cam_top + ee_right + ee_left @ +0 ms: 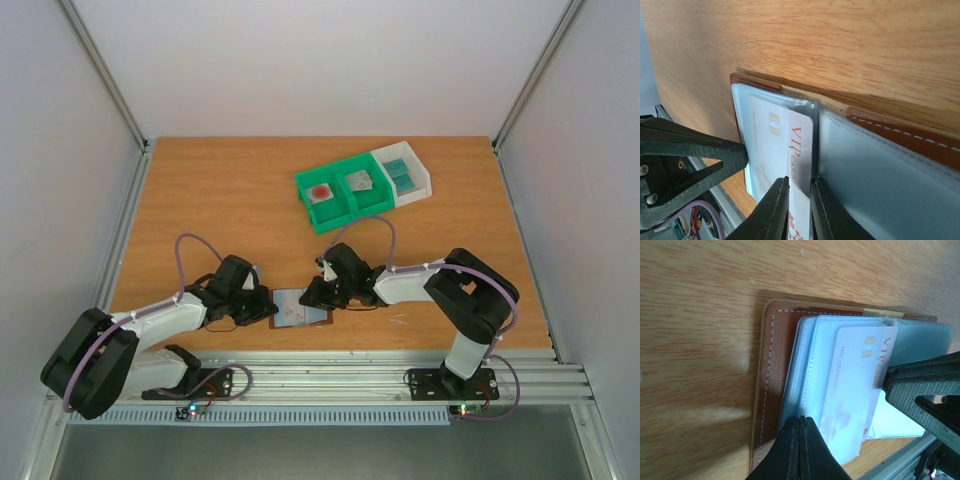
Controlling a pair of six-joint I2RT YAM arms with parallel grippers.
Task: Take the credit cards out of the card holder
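card holder [771, 390]: left gripper [801, 420] closed at its edge | right gripper [800, 182] ajar astride credit card [782, 142] (tips cropped)

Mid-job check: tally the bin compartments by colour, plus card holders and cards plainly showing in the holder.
Green bin compartments: 2
White bin compartments: 1
Card holders: 1
Cards plainly showing in the holder: 1
Total: 5
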